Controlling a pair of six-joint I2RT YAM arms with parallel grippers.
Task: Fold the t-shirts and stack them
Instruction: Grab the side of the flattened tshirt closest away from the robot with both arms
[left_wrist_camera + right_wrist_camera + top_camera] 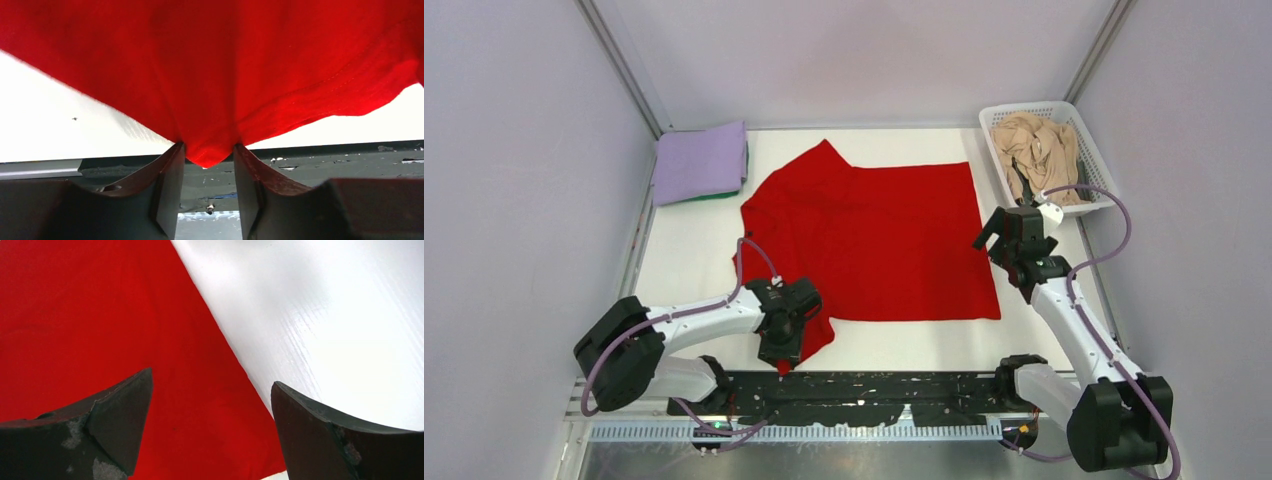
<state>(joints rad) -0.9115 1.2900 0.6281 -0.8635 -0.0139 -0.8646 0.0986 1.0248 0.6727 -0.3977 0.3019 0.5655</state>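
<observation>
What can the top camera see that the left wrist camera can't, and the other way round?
Only the top camera shows the folded lavender t-shirt, the basket holding the beige t-shirt, and the open right claw. Only the left wrist camera shows, up close, the left claw closing on a corner of cloth between its fingers. Both show the red t-shirt and the white table.

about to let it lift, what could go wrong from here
1. The left tool is closing on only a small tip of the red t-shirt; it may slip out when lifted.
2. The right tool hangs open over the shirt's edge, gripping nothing, so a one-sided pull could bunch the cloth.
</observation>
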